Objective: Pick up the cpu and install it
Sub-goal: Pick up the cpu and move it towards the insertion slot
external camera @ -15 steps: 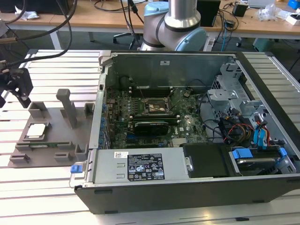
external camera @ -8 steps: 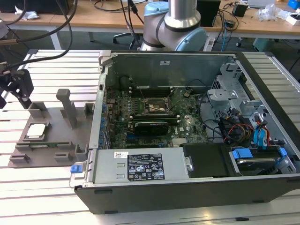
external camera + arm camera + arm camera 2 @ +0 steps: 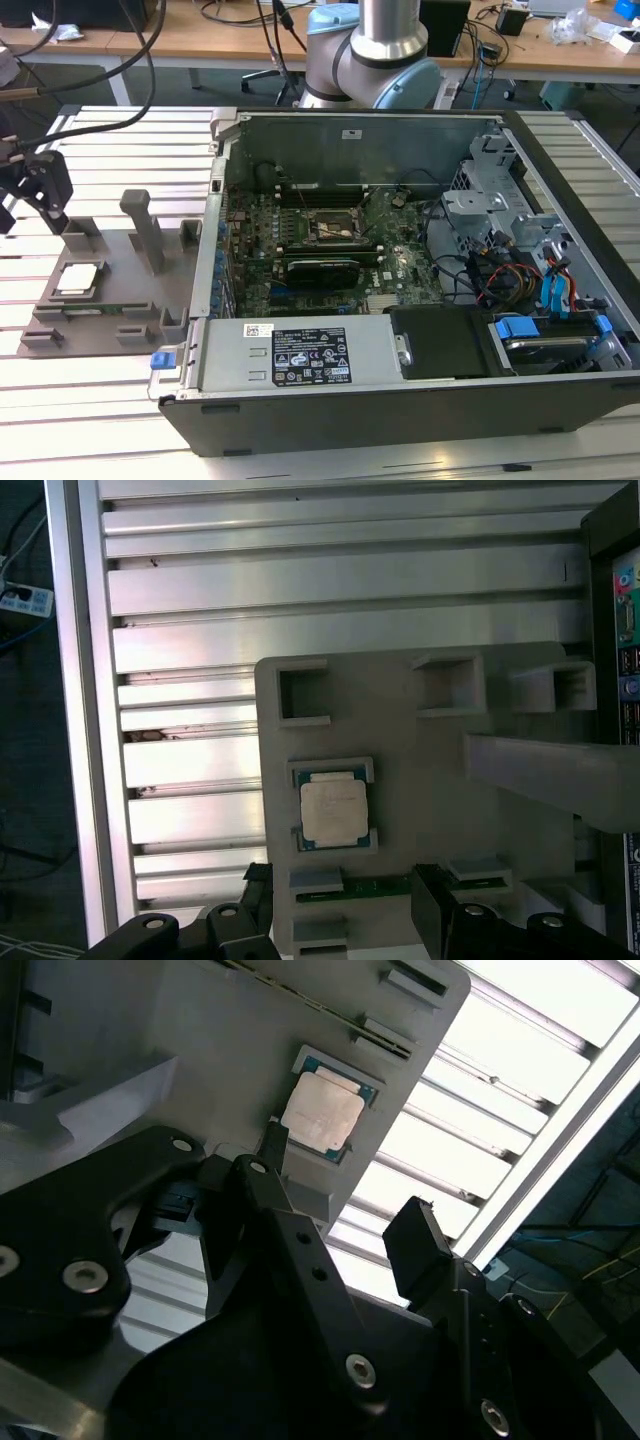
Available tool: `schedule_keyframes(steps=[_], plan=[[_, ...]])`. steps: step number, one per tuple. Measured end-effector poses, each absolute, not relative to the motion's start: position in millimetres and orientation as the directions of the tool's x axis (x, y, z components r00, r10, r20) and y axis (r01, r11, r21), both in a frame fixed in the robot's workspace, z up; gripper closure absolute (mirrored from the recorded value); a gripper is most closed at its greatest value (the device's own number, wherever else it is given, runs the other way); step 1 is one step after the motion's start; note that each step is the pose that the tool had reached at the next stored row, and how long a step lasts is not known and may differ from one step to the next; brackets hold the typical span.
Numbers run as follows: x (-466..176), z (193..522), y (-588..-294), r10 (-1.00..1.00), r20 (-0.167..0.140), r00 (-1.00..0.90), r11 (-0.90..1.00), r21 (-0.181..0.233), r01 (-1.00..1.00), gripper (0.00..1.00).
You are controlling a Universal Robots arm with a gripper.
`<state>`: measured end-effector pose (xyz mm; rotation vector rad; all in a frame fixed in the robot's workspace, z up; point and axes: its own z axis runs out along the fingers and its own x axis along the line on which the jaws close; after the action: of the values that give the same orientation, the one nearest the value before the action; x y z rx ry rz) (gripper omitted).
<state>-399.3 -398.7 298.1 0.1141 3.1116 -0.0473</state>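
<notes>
Item: cpu (image 3: 333, 812), seated in a pocket of the grey fixture plate (image 3: 420, 770), at the exterior view's left of the computer case (image 3: 300, 425). Tool (image 3: 343, 878): open, empty, hovering near it. Step: approach to pick. The grasp likely calls for centring the jaws astride the chip.

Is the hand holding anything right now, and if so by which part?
Nothing. The hand is open and empty; the cpu lies in its seat on the fixture.
</notes>
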Motion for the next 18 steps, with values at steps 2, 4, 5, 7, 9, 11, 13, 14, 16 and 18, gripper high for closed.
schedule_keyframes(steps=[2,4,5,7,9,11,13,14,16,18], plan=[[-399.3,297.2,-398.7,0.073,-0.029,-0.997,0.997,-0.029,0.074,0.34],[-399.3,296.4,-398.7,0.073,-0.029,-0.997,0.997,-0.029,0.074,0.34],[-399.3,296.1,-398.6,0.073,-0.029,-0.997,0.997,-0.029,0.074,0.34],[-399.3,295.4,-398.6,0.073,-0.029,-0.997,0.997,-0.029,0.074,0.34],[-399.3,294.2,-398.7,0.073,-0.029,-0.997,0.997,-0.029,0.074,0.34],[-399.3,293.6,-398.7,0.073,-0.029,-0.997,0.997,-0.029,0.074,0.34],[-399.3,292.8,-398.7,0.073,-0.029,-0.997,0.997,-0.029,0.074,0.34],[-399.3,292.5,-398.7,0.073,-0.029,-0.997,0.997,-0.029,0.074,0.34],[-399.3,291.5,-398.7,0.073,-0.029,-0.997,0.997,-0.029,0.074,0.34],[-399.3,290.9,-398.7,0.073,-0.029,-0.997,0.997,-0.029,0.074,0.34]])
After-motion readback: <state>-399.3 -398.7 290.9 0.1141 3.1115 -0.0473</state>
